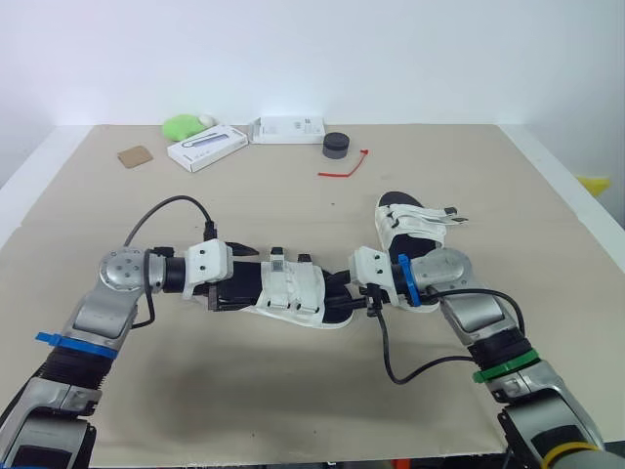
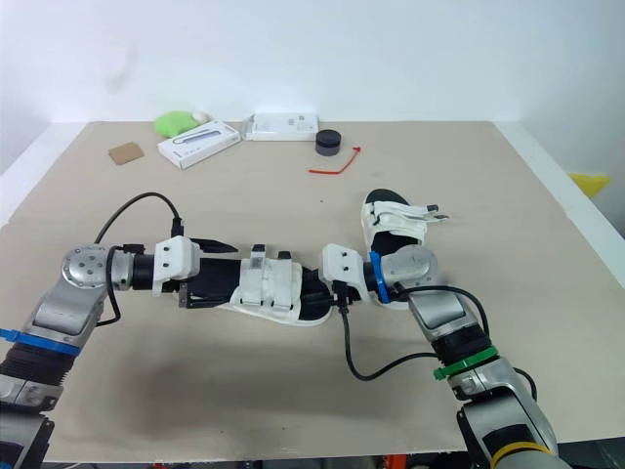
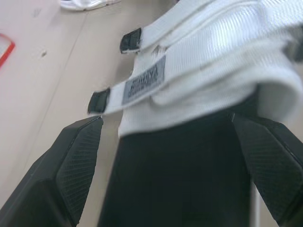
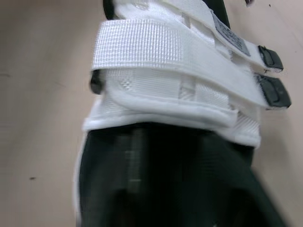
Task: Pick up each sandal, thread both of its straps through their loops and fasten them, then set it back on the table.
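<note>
A white sandal with a black sole (image 1: 293, 291) lies lengthwise between my two arms at mid-table, both straps (image 4: 180, 61) drawn through their loops and lying flat. My left gripper (image 1: 246, 280) is at its left end, open, with a finger (image 3: 75, 170) on each side of the sole and a strip of table showing beside one finger. My right gripper (image 1: 367, 291) is pressed up against the sandal's right end. The second sandal (image 1: 410, 227) rests on the table (image 1: 293, 401) just behind my right gripper, with a strap end sticking out to the right.
Along the far edge are a green object (image 1: 184, 125), two white boxes (image 1: 205, 147) (image 1: 288, 128) and a black round object (image 1: 336, 146). A red tie (image 1: 344, 168) and a cardboard piece (image 1: 135, 155) lie nearby. Black cables loop from both wrists.
</note>
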### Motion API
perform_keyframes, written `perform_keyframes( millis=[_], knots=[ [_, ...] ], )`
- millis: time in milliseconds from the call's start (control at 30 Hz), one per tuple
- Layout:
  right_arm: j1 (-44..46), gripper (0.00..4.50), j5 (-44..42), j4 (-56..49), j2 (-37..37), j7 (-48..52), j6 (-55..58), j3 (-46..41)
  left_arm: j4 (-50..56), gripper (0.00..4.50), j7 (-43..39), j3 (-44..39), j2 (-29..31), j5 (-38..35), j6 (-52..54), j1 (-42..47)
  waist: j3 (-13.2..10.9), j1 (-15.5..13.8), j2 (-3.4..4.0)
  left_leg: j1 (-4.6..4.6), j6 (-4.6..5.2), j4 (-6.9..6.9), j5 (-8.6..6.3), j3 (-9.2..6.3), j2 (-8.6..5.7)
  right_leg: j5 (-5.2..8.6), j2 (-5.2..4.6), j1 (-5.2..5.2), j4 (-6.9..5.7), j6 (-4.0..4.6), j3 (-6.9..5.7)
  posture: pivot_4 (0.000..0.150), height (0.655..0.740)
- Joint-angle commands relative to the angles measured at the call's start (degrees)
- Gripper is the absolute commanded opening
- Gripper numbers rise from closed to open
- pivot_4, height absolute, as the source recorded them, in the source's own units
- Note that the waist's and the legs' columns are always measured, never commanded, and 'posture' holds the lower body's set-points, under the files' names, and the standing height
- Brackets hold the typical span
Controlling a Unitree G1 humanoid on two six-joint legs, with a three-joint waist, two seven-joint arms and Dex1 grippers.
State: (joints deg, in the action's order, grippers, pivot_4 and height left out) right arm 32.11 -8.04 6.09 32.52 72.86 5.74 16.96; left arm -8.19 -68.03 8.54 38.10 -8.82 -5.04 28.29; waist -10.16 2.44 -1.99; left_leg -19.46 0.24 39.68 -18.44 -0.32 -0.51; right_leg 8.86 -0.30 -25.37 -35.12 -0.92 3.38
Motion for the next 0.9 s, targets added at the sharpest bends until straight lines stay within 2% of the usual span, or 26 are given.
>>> perform_keyframes(
  millis=[33, 67, 100, 133, 400, 633, 700, 767, 833, 867, 900],
  knots=[
    [-2.72, 3.37, -6.07, -6.54, 2.89, 2.38, 3.24, -4.43, -2.84, 4.5, 0.39, 0.44, -1.04, 1.19, -2.19, 2.5, -0.01, -0.13, 0.02, -0.01, 0.01, 0.0, -0.01, -0.03, -0.01, 0.01, 0.0, 0.0, 0.0, -0.02, -0.01, 0.15, 0.74],
    [-3.52, 3.75, -7.5, -7.82, 3.65, 2.81, 3.81, -5.48, -3.89, 4.5, 0.36, 0.6, -1.35, 1.41, -2.68, 3.2, -0.02, -0.14, 0.02, -0.07, 0.01, 0.0, -0.01, -0.06, -0.04, 0.02, -0.03, -0.01, 0.02, -0.04, -0.02, 0.15, 0.74],
    [-4.15, 4.31, -8.59, -8.79, 4.25, 2.99, 4.36, -6.28, -4.76, 4.5, 0.29, 0.67, -1.56, 1.57, -3.05, 3.71, -0.02, -0.14, 0.02, -0.07, 0.02, 0.0, -0.01, -0.06, -0.06, 0.03, -0.04, -0.03, 0.03, -0.06, -0.01, 0.15, 0.74],
    [-4.53, 4.48, -9.23, -9.43, 4.59, 2.97, 4.81, -6.67, -5.31, 4.5, 0.19, 0.67, -1.67, 1.66, -3.34, 3.96, -0.02, -0.09, 0.02, -0.09, 0.02, 0.01, -0.02, -0.07, -0.06, 0.03, -0.05, -0.03, 0.03, -0.06, -0.01, 0.15, 0.74],
    [-5.77, 4.48, -26.19, -17.19, 5.99, 1.61, 18.66, -16.23, -12.65, 4.5, -0.01, 3.24, -5.8, 3.65, -9.06, 7.91, -0.02, -0.21, 0.02, -0.09, 0.03, 0.07, -0.02, -0.07, -0.06, 0.04, -0.02, 0.0, 0.03, -0.09, -0.02, 0.15, 0.74],
    [-6.12, 4.48, -29.06, -20.34, 5.49, -0.43, 20.05, -17.58, -12.99, 4.5, -0.85, 3.66, -8.16, 2.9, -9.6, 8.26, -0.02, -0.34, 0.02, -0.14, 0.07, 0.09, -0.04, -0.07, -0.07, 0.06, -0.04, -0.01, 0.05, -0.16, 0.0, 0.15, 0.74],
    [-6.38, 4.5, -29.43, -20.93, 5.95, -0.58, 20.19, -17.83, -12.97, 4.08, -0.82, 3.34, -8.89, 2.17, -7.63, 8.48, -0.02, -0.48, 0.02, -0.15, 0.09, 0.1, -0.06, -0.06, -0.1, 0.07, -0.08, -0.01, 0.05, -0.19, 0.01, 0.15, 0.74],
    [-6.66, 4.5, -29.39, -21.18, 6.4, -0.69, 20.16, -18.11, -13.34, 3.49, -0.4, 2.35, -10.03, 0.73, -4.7, 8.83, -0.02, -0.67, 0.02, -0.17, 0.13, 0.12, -0.07, -0.06, -0.12, 0.08, -0.1, -0.02, 0.06, -0.21, 0.01, 0.15, 0.74],
    [-7.08, 4.5, -29.01, -21.18, 6.92, -0.51, 19.8, -18.28, -14.0, 2.62, 0.64, 1.39, -10.93, 0.13, -2.08, 9.55, -0.02, -0.73, 0.02, -0.2, 0.13, 0.14, -0.08, -0.07, -0.12, 0.08, -0.1, -0.03, 0.06, -0.21, 0.0, 0.15, 0.74],
    [-7.18, 4.5, -28.83, -21.1, 7.07, -0.47, 19.6, -18.28, -14.26, 2.46, 1.18, 1.04, -11.21, 0.04, -1.13, 9.91, -0.02, -0.83, 0.02, -0.2, 0.14, 0.14, -0.08, -0.07, -0.12, 0.08, -0.1, -0.04, 0.06, -0.21, 0.0, 0.15, 0.74],
    [-7.27, 4.5, -28.75, -20.99, 7.18, -0.59, 19.52, -18.3, -14.42, 1.9, 1.57, 0.71, -11.45, -0.26, 0.12, 10.26, -0.03, -0.87, 0.01, -0.21, 0.15, 0.14, -0.08, -0.08, -0.12, 0.08, -0.09, -0.04, 0.06, -0.21, -0.01, 0.15, 0.74]
  ],
)
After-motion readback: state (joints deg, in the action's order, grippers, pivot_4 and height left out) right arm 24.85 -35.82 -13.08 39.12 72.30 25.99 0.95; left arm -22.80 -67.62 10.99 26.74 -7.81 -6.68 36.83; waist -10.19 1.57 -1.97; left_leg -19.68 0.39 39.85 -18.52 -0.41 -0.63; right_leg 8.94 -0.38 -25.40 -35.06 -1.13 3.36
